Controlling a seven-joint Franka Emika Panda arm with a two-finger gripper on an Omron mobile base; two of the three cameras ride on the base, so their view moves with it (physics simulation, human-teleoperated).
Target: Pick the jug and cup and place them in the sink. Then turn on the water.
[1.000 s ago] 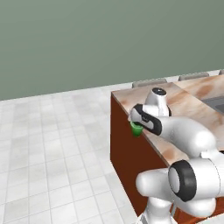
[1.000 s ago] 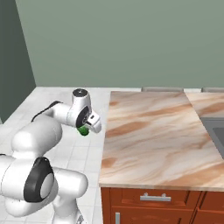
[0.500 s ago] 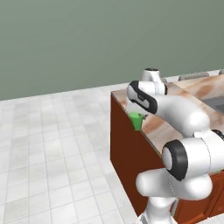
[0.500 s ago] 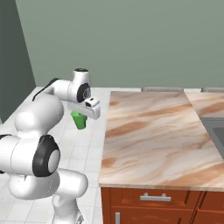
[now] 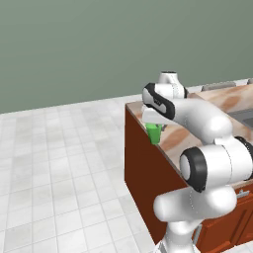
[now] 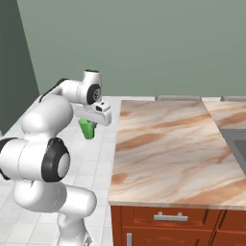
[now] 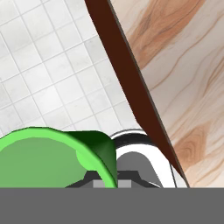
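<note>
The small bright green cup (image 6: 87,129) hangs in the air over the tiled floor, just off the left end of the counter. My gripper (image 6: 90,123) is shut on it from above. From the other side the cup (image 5: 154,133) shows under the hand, close against the counter's end, with the gripper (image 5: 154,127) on its rim. In the hand view the cup's open mouth (image 7: 46,159) sits at the lower left. A corner of the dark sink (image 6: 239,146) lies at the counter's far right. The jug and the water are out of view.
The marble counter (image 6: 168,149) runs right from the cup, its brown end panel (image 5: 141,168) dropping to the white tiled floor (image 5: 59,168). Cabinet fronts with a silver handle (image 6: 169,217) face the base. A grey-green wall stands behind.
The arm has lifted the cup a little higher beside the counter's end, and its elbow has swung up. The grip on the cup is unchanged.
</note>
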